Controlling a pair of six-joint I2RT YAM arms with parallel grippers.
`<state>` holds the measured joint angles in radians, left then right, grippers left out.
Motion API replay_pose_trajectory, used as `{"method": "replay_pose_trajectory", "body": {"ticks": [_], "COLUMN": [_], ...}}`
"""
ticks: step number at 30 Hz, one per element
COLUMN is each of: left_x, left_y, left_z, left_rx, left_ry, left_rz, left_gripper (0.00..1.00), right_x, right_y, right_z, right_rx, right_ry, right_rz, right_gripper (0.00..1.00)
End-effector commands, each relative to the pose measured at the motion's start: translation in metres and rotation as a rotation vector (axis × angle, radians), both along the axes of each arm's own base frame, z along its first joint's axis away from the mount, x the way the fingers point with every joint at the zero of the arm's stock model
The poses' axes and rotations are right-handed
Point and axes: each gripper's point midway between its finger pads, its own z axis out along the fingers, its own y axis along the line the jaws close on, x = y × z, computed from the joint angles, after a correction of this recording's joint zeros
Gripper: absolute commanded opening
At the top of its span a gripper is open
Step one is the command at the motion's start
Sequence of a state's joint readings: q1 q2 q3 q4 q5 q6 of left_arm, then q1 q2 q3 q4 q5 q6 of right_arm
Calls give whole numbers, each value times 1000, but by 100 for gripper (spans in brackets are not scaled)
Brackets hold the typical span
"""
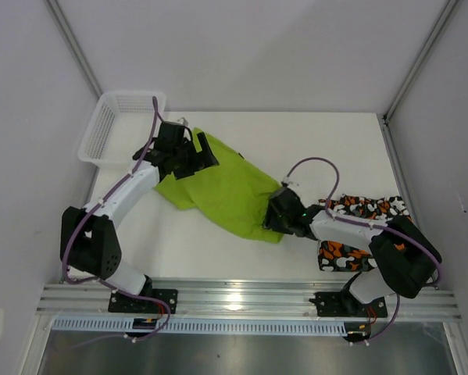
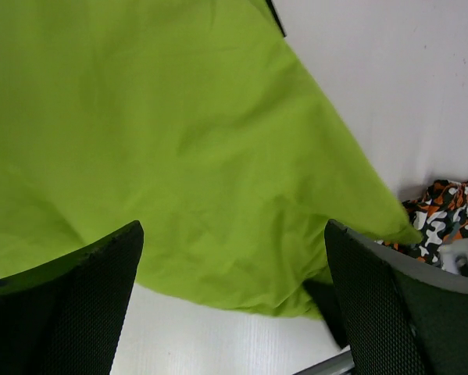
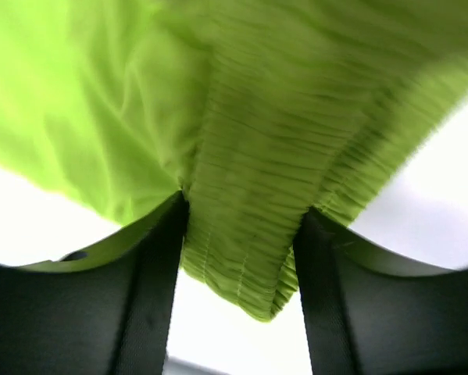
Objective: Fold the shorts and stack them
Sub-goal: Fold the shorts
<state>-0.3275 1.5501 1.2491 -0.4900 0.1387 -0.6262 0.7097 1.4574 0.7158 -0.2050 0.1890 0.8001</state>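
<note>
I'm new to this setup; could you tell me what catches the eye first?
The lime green shorts sprawl across the middle of the table, their ribbed waistband between the right hand's opening fingers. The left hand hangs open over their far corner, and camouflage shorts lie at the right edge.
</note>
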Motion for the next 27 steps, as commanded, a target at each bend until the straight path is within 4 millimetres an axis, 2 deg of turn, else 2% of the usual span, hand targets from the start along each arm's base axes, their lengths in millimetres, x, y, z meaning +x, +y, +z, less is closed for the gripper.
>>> {"method": "replay_pose_trajectory", "body": {"ticks": [1,3,4,5,7,11,14,15,16,17,18,20,21,23,24,26,27], "left_x": [-10,-16,-19,-22,-28,-43,-54,-60,-62,-65,-69,-73,-81,-85,-94,-96,-106], "left_y": [6,9,10,10,7,-6,-18,-25,-26,-29,-36,-43,-55,-63,-75,-80,-91], "left_z": [28,27,34,34,39,36,31,29,25,23,23,23,23,24,25,24,26], "left_rx": [32,45,42,45,39,44,70,81,104,113,131,161,169,205,214,266,280], "left_ry": [-102,-104,-118,-120,-135,-143,-147,-143,-142,-142,-154,-180,-193,-223,-235,-255,-268], "left_rz": [-9,-7,-6,-10,-27,-84,-126,-148,-150,-161,-178,-208,-245,-263,-298,-295,-330], "left_gripper": [98,98,98,98,98,98,98,98,98,98,98,98,98,98,98,98,97], "right_x": [-21,-25,-33,-32,-34,-32,-32,-31,-37,-30,-32,-27,-25,-25,-17,-16,-9], "right_y": [66,92,103,107,107,100,89,85,79,73,68,51,44,31,20,12,3], "right_z": [16,35,40,51,62,79,94,108,103,110,123,122,129,123,122,121,118], "right_rx": [75,107,112,114,113,130,207,258,280,310,358,372,390,381,371,379,368], "right_ry": [-42,-73,-82,-100,-109,-143,-162,-183,-161,-180,-199,-202,-218,-204,-213,-212,-221], "right_rz": [75,128,164,170,188,191,180,179,187,167,174,136,127,110,84,84,65], "right_gripper": [59,64,73,78,86,89,89,89,89,89,89,90,90,90,89,84,81]}}
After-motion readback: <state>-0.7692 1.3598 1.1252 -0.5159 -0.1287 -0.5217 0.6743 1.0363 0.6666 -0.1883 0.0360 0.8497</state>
